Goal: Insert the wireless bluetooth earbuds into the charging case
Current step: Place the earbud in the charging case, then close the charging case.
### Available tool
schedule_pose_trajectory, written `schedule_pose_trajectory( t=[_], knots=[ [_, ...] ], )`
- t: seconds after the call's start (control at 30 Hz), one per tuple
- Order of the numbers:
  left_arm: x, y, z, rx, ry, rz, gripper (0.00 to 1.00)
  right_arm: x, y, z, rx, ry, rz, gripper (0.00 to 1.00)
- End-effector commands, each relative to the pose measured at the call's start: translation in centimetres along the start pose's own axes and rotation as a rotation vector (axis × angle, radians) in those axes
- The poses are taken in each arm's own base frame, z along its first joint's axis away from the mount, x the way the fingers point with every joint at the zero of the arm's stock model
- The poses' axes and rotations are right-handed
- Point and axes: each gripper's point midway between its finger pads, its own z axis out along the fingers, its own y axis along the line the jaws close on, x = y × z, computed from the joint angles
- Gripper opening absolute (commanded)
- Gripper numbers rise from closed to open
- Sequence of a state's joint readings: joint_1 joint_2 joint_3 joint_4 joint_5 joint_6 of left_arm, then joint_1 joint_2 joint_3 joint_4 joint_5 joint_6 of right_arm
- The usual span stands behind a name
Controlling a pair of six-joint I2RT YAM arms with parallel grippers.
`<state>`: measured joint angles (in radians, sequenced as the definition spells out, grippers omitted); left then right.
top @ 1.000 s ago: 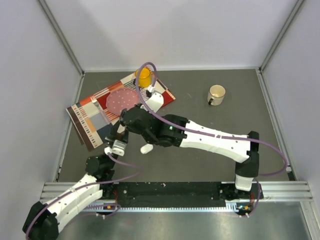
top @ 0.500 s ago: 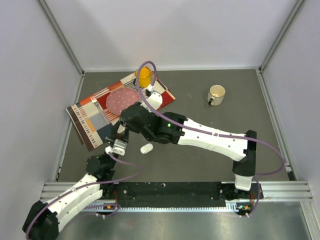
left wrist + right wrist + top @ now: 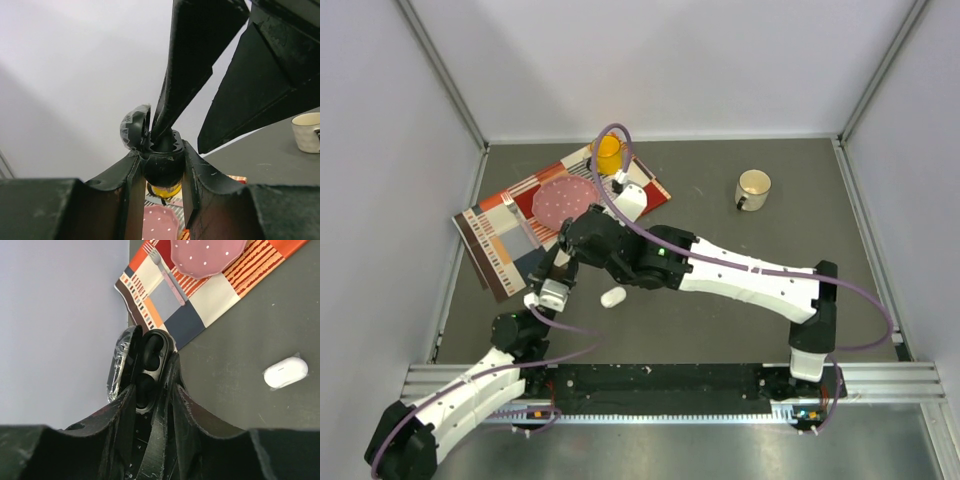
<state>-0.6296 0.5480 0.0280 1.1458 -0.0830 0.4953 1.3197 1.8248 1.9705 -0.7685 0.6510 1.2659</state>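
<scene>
Earbuds (image 3: 151, 347), the black pair, seem seated in the wells of the open black charging case (image 3: 134, 129)
Left gripper (image 3: 161, 158) is clamped on the case's base, holding it above the near-left table (image 3: 770, 230); right gripper (image 3: 152, 376) has its jaws apart, one finger touching the case's top. White case (image 3: 613, 296) lies on the table just right of them

White arms (image 3: 740, 275), black joints, purple cables (image 3: 890, 322); left pincer (image 3: 161, 162) and right pincer (image 3: 150, 385) scuffed black.

Black charging case (image 3: 151, 360), white case (image 3: 285, 372), pink white-dotted plate (image 3: 207, 257), orange-striped patchwork mat (image 3: 215, 295), yellow cup (image 3: 608, 153)
</scene>
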Motion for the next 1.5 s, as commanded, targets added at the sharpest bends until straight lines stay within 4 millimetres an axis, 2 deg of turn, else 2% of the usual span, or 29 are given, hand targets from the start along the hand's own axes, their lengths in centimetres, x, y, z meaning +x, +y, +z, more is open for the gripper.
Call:
schedule_pose_trajectory(
  t=[0.0,0.13,0.4,0.5,0.53,0.6,0.63,0.67,0.7,0.73,0.77,0.8,0.83,0.87,0.93,0.97,1.03,1.1,1.2,1.33,1.37,1.4,1.47],
  knots=[
    [-0.2,-0.1,-1.4,-0.024,-0.049,-0.065,0.00,-2.0,-0.6,-2.1,-0.001,-0.046,-0.048,0.35],
    [0.0,-0.4,-1.5,-0.017,-0.046,-0.095,0.00,-3.1,-0.5,-2.8,-0.019,-0.085,-0.042,0.36],
    [0.2,-0.6,-1.7,-0.025,-0.039,-0.173,0.00,-6.0,2.0,-5.0,-0.182,-0.180,-0.027,0.38],
    [0.1,-0.7,-1.8,-0.022,-0.044,-0.197,0.00,-6.9,1.8,-5.7,-0.208,-0.212,-0.060,0.39],
    [0.0,-0.7,-1.8,-0.022,-0.045,-0.199,0.00,-7.2,2.4,-6.0,-0.240,-0.221,-0.056,0.39],
    [-0.1,-0.9,-1.9,-0.008,-0.053,-0.215,0.00,-6.5,1.5,-5.8,-0.247,-0.214,-0.104,0.40],
    [-0.2,-1.1,-1.9,-0.002,-0.054,-0.221,0.00,-7.3,3.0,-6.9,-0.333,-0.227,-0.090,0.40],
    [-0.4,-1.2,-1.9,0.005,-0.060,-0.243,0.00,-6.3,1.7,-6.3,-0.332,-0.229,-0.187,0.40],
    [-0.4,-1.5,-2.0,0.017,-0.063,-0.256,0.00,-6.3,1.6,-6.5,-0.352,-0.238,-0.209,0.40],
    [-0.9,-2.1,-2.0,0.053,-0.078,-0.269,0.00,-7.8,2.2,-8.0,-0.406,-0.277,-0.186,0.40],
    [-1.2,-2.7,-1.9,0.088,-0.083,-0.295,0.00,-7.3,0.8,-7.5,-0.393,-0.282,-0.248,0.47],
    [-1.5,-3.3,-1.9,0.124,-0.087,-0.308,0.00,-7.7,0.8,-7.8,-0.417,-0.294,-0.260,0.47],
    [-2.0,-4.4,-1.9,0.192,-0.089,-0.320,0.00,-9.0,1.2,-9.0,-0.484,-0.297,-0.259,0.48],
    [-2.3,-5.1,-1.9,0.235,-0.091,-0.341,0.00,-8.9,0.6,-8.8,-0.499,-0.286,-0.294,0.48],
    [-2.9,-6.8,-2.3,0.334,-0.096,-0.376,0.00,-9.0,0.7,-9.5,-0.569,-0.242,-0.307,0.48],
    [-3.1,-7.3,-2.5,0.363,-0.096,-0.388,0.00,-10.0,0.2,-9.7,-0.579,-0.255,-0.309,0.49],
    [-4.7,-7.6,-2.0,0.412,-0.129,-0.419,0.00,-10.4,-0.1,-10.2,-0.598,-0.252,-0.324,0.49],
    [-5.3,-8.9,-2.3,0.495,-0.134,-0.441,0.00,-11.2,-0.5,-10.7,-0.616,-0.277,-0.361,0.50],
    [-6.3,-9.9,-2.4,0.579,-0.140,-0.477,0.00,-11.1,-0.5,-11.5,-0.673,-0.250,-0.435,0.50],
    [-7.8,-9.8,-1.9,0.596,-0.171,-0.550,0.00,-10.7,-1.0,-11.1,-0.705,-0.180,-0.480,0.50],
    [-7.9,-9.8,-1.8,0.597,-0.173,-0.563,0.00,-10.9,-0.8,-11.0,-0.709,-0.178,-0.477,0.57],
    [-8.3,-9.7,-1.5,0.593,-0.184,-0.575,0.00,-10.4,-2.3,-9.8,-0.647,-0.132,-0.489,0.62],
    [-8.8,-9.7,-1.2,0.599,-0.182,-0.617,0.00,-10.7,-2.8,-9.1,-0.606,-0.120,-0.478,0.67]
  ],
)
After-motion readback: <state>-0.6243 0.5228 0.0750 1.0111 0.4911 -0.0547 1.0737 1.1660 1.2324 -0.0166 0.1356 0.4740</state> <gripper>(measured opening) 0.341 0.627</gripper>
